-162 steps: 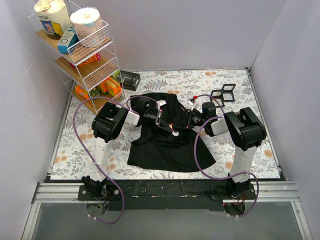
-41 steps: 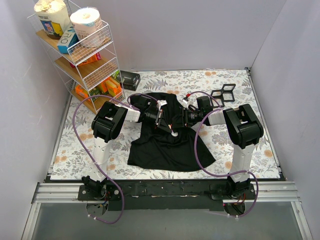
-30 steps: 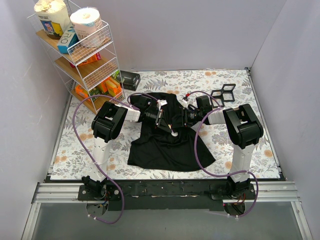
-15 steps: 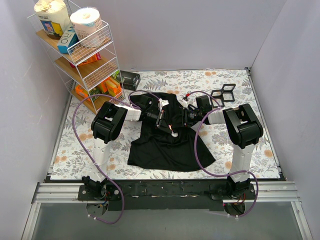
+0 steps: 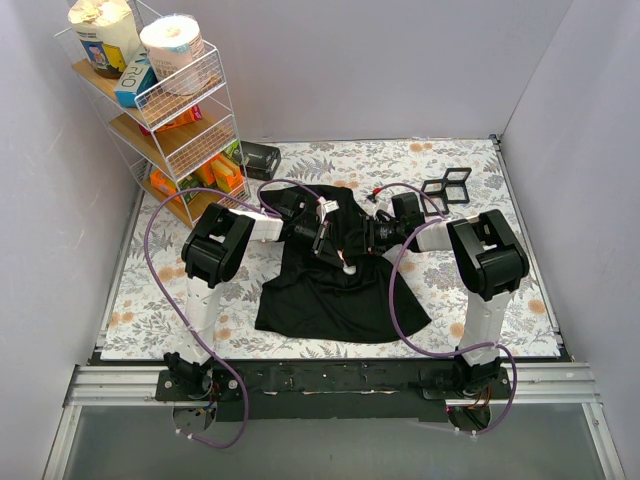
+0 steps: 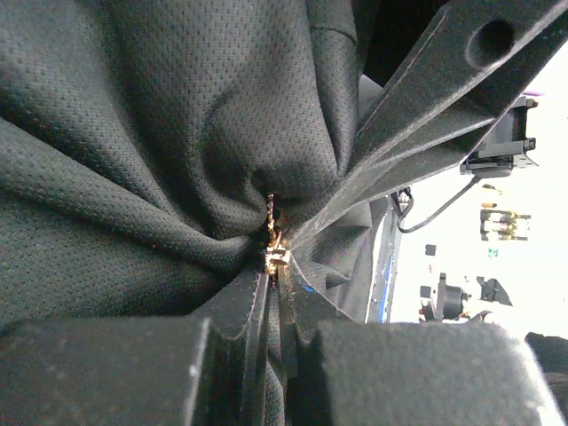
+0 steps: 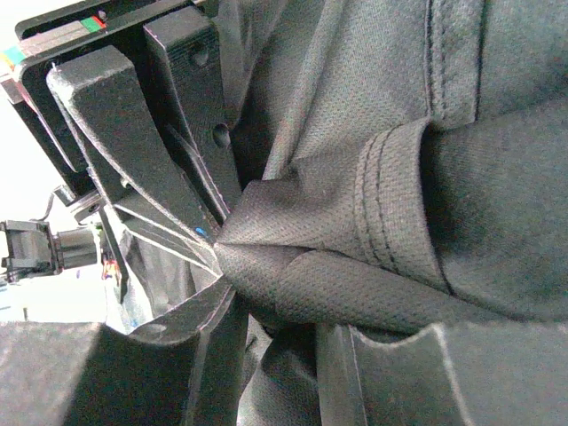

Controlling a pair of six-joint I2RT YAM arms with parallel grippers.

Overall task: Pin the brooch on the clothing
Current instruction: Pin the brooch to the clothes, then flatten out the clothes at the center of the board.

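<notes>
A: where's the brooch (image 5: 347, 267)?
B: pale dot on the shirt (image 5: 330, 300), mid-chest, just on the base side of where the two grippers meet. too small to read an axis or pin direction
A: left gripper (image 6: 277, 266)?
B: fingers together, pinching the brooch against a puckered fold of shirt. tiny brassy bit (image 6: 273, 241) right at the pinch, can't tell if that's the pin
A: right gripper (image 7: 282, 333)?
B: fingers apart, straddling a hemmed fold, holding it bunched up. left's fingers sit just beyond, nearly tip to tip
A: which arm's nearer the brooch?
B: left from overhead, it lies at that gripper's tips, slightly toward the bases. my read: left has the brooch, right has the cloth, so the next move is right's, coming in from the right side along the fold
</notes>
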